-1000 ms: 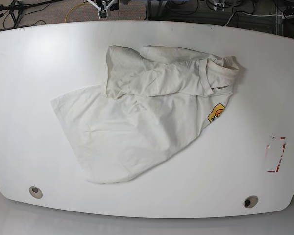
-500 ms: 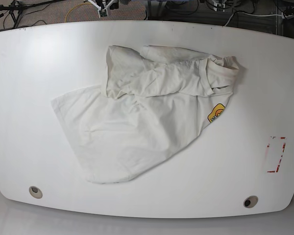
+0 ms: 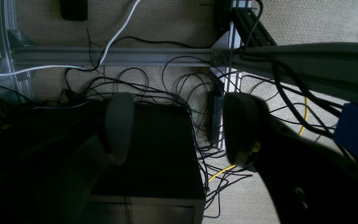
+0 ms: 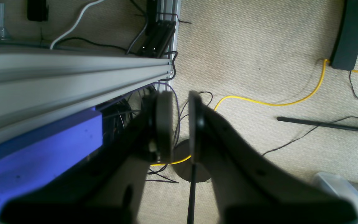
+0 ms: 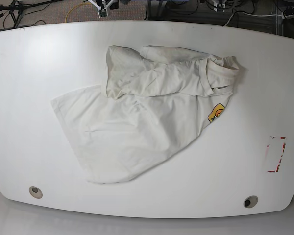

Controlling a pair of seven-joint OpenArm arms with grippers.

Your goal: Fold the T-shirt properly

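Cotton T-shirt, off-white and short-sleeved (image 5: 137,132), lies on the smooth, glossy white table with rounded corners (image 5: 245,161), around its middle and upper part; the cloth is soft and matte, its upper part doubled over in a rumpled band with shallow creases, its lower part spread flatter into a blunt, slanting shape. Ribbed collar cloth bunches at the upper right; just below it sits a rounded yellow-and-orange logo patch with a dark outline (image 5: 216,112), partly cut off by the shirt's edge.

Both grippers are away from the shirt; the left gripper, dark with blunt, rounded fingers (image 3: 180,129), stands wide apart with nothing between them; the right gripper, dark and slim-fingered (image 4: 180,124), is nearly closed, a narrow gap between its blurred, straight fingers, and holds nothing; woven, grainy beige carpet (image 4: 244,40) shows beyond.
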